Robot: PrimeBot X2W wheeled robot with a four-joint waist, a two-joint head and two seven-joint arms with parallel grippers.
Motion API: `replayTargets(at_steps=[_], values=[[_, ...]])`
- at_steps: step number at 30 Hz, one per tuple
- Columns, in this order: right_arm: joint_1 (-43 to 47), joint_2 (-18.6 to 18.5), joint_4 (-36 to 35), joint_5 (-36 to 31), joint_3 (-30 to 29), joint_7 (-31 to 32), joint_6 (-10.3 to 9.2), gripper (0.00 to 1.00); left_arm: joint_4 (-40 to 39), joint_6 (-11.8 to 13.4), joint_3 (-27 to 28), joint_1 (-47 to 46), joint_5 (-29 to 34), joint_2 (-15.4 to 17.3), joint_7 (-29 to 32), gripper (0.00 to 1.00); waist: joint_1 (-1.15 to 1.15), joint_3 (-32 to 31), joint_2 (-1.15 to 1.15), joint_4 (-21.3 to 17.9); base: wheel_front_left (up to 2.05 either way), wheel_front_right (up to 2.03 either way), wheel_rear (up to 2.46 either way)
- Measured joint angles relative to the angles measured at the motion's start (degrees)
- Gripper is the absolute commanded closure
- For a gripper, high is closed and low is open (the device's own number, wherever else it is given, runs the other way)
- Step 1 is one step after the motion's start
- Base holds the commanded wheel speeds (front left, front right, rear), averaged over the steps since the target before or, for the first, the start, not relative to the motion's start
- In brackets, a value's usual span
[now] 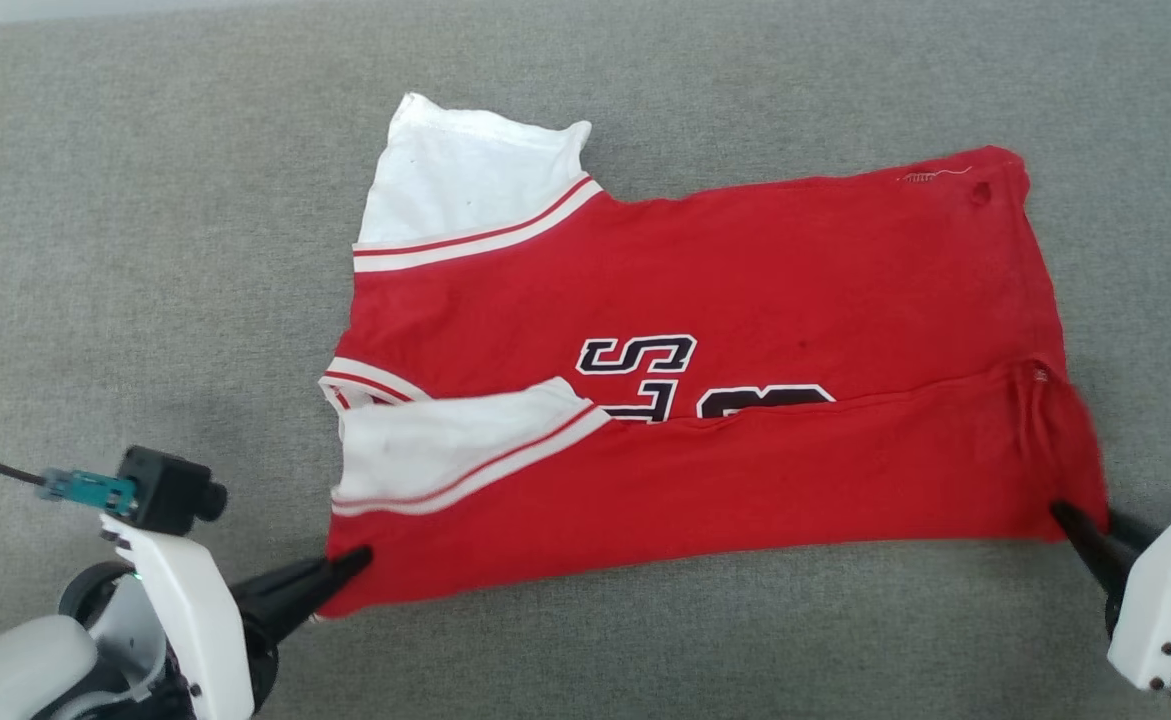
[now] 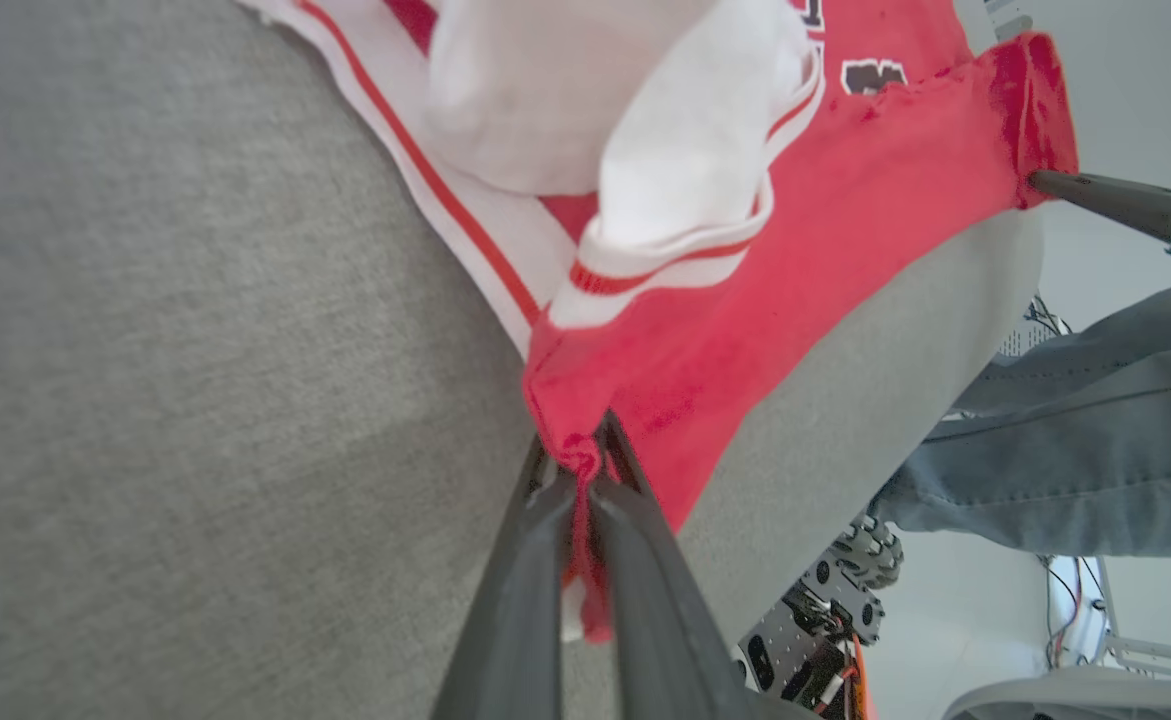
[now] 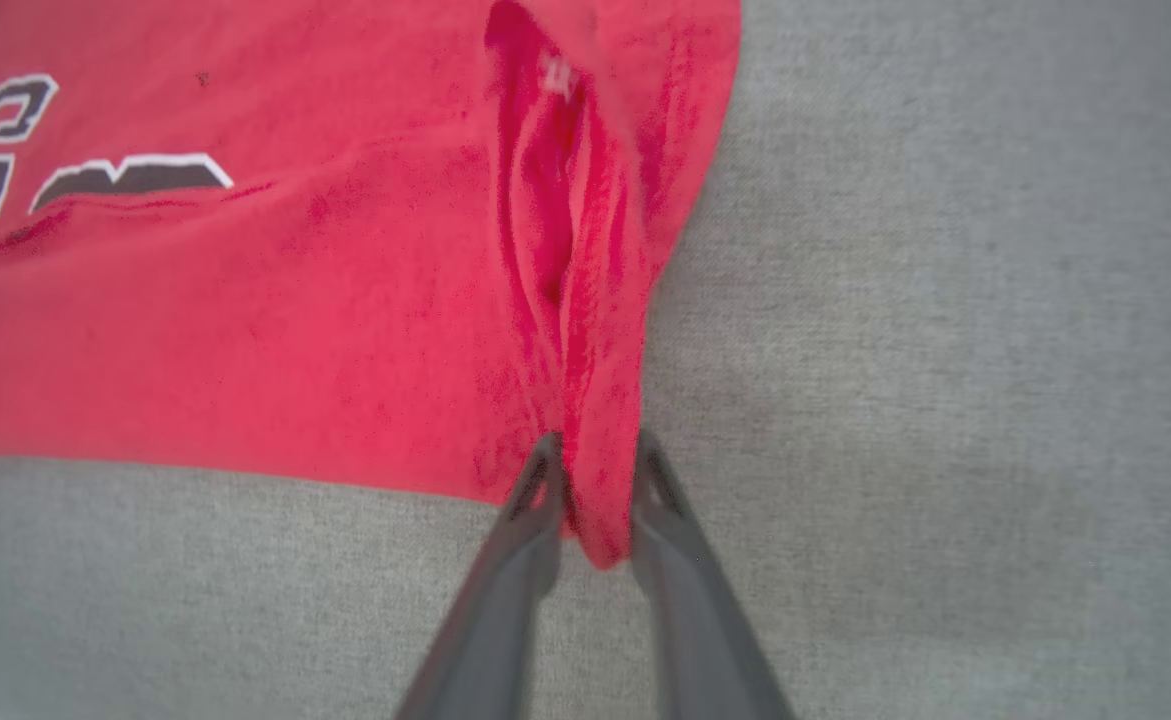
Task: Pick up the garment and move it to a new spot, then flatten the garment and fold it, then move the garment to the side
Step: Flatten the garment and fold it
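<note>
Covering the whole work area, a grey woven surface (image 1: 145, 250) lies flat and even. The garment (image 1: 745, 270) rests mid-surface, its near edge folded over the lettering. Beyond the surface edge — a person's denim leg (image 2: 1075, 440) and pale wall (image 2: 1125, 100). The left gripper (image 1: 355, 558) pinches the near sleeve-side corner; the right gripper (image 1: 1060, 515) clamps the near hem corner.

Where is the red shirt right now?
In the head view, the red shirt lies mid-picture on the grey surface. The left gripper pinches its near left corner and the right gripper its near right corner.
</note>
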Motion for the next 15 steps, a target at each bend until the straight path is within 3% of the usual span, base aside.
replayTargets(at_steps=[1,7,10,15], values=[[-0.02,0.35,-0.31,-0.32,-0.22,-1.02,-0.01,0.0,0.24,0.0,0.21,0.0,0.1,0.03,-0.83,0.0,0.0,-0.12,0.0,-0.08,0.0,0.0,0.0],[-2.1,2.66,-2.35,-4.56,-1.38,-10.99,-0.02,0.0,1.92,0.0,2.76,-0.09,-0.01,2.16,-6.3,0.0,0.0,-0.52,0.0,-1.31,0.0,0.0,0.0],[-4.3,4.8,-1.59,-8.94,0.81,-21.06,-0.02,0.0,5.98,0.0,6.26,-1.63,1.07,2.61,-13.34,0.0,0.0,-0.52,0.0,-2.87,0.0,0.0,0.0],[-6.47,8.38,1.0,-12.32,4.9,-34.75,-0.01,0.0,12.6,0.0,9.8,-5.55,4.17,0.74,-16.45,0.0,0.0,-0.12,0.0,-5.43,0.0,0.0,0.0]])
